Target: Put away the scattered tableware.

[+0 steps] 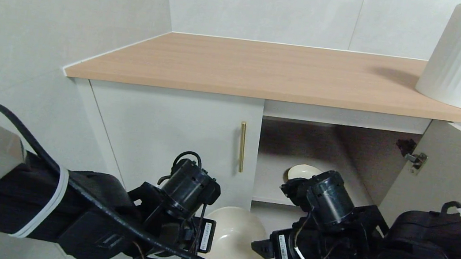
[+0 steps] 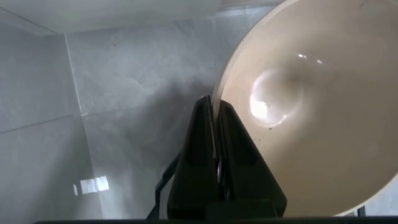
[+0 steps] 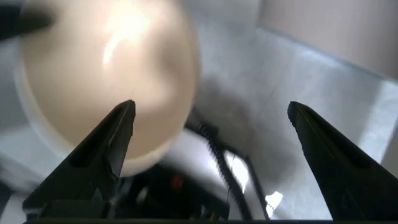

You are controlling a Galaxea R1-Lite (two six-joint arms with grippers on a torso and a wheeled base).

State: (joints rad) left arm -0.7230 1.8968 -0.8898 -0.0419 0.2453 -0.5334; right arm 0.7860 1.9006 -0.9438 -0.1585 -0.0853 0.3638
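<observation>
Your left gripper (image 2: pixel 216 112) is pinched shut on the rim of a smooth, shiny, round cream bowl (image 1: pixel 233 245), low in front of the open white cupboard (image 1: pixel 313 145). Your right gripper (image 3: pixel 210 107) is spread wide and empty, just beside the bowl. A pale dish (image 1: pixel 303 171) sits inside the cupboard.

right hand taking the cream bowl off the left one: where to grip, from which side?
Probably the free rim opposite the left hand, coming from the robot's right. The bowl hangs tilted, clamped by its rim, and looks too wide to span; its thin rim suits the open right hand.
</observation>
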